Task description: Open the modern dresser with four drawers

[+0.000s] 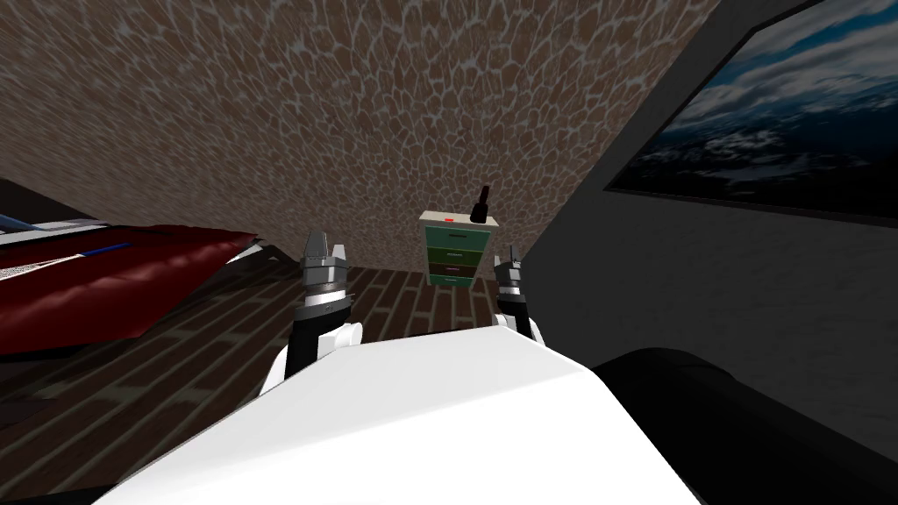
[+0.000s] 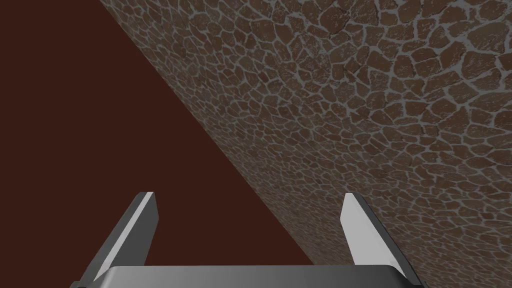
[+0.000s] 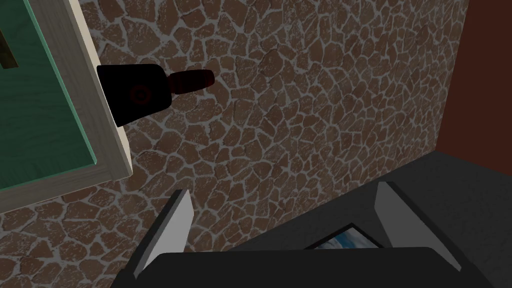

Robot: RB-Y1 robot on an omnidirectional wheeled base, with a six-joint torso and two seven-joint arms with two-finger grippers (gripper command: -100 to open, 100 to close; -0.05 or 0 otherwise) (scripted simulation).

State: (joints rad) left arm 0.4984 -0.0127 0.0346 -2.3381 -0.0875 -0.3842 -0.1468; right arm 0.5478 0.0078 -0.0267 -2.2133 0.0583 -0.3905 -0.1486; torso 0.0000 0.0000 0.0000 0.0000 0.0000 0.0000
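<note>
The right gripper point(image 3: 282, 189) and the left gripper point(image 2: 250, 195) both have their fingers apart and empty, well short of the green-drawered dresser point(image 1: 456, 254), which stands against the stone wall point(image 1: 351, 114) with a dark bottle point(image 1: 480, 205) on top.

Head view: the dresser point(image 1: 456, 250) stands far off against the stone-patterned wall. Its drawer handles are too small to make out, as is a small red mark point(image 1: 448, 218) on its top. The dark bottle point(image 1: 480, 207) beside that mark shows no readable detail. The bed point(image 1: 105, 280) with the dark red cover is cut by the left edge. The framed picture point(image 1: 772, 123) is cut by the top and right edges.

Right wrist view: the dresser is cut by the picture's edge. One corner, part of a green drawer front point(image 3: 35, 100) and a stub of handle point(image 3: 6, 52) show. The dark body of the right gripper point(image 3: 282, 190) hides most of the framed picture.
</note>
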